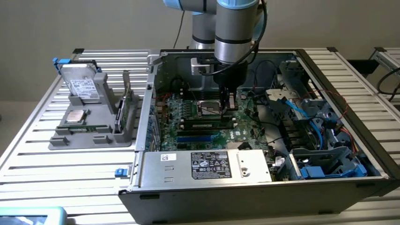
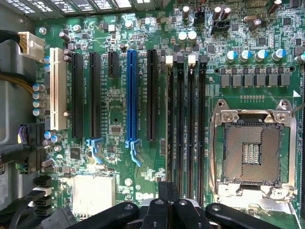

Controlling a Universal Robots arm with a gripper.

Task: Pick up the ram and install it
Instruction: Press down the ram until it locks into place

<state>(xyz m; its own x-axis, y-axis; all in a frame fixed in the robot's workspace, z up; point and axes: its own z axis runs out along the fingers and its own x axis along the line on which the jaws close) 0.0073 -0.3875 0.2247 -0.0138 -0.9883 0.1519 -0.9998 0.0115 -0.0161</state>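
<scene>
Open case (image 1: pixel 368 154) holds motherboard (image 2: pixel 119 109); gripper (image 2: pixel 167 202) (shut) above memory slots (image 2: pixel 186 124).

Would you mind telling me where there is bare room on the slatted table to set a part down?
The slatted table is bare in front of the grey parts holder, beside the open computer case. Inside the case it is crowded: cables, motherboard and the arm's tool.

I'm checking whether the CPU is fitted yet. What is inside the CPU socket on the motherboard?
The CPU socket shows bare contact pads inside its metal frame, with no processor seated. Its near edge is clear of the shut gripper.
</scene>
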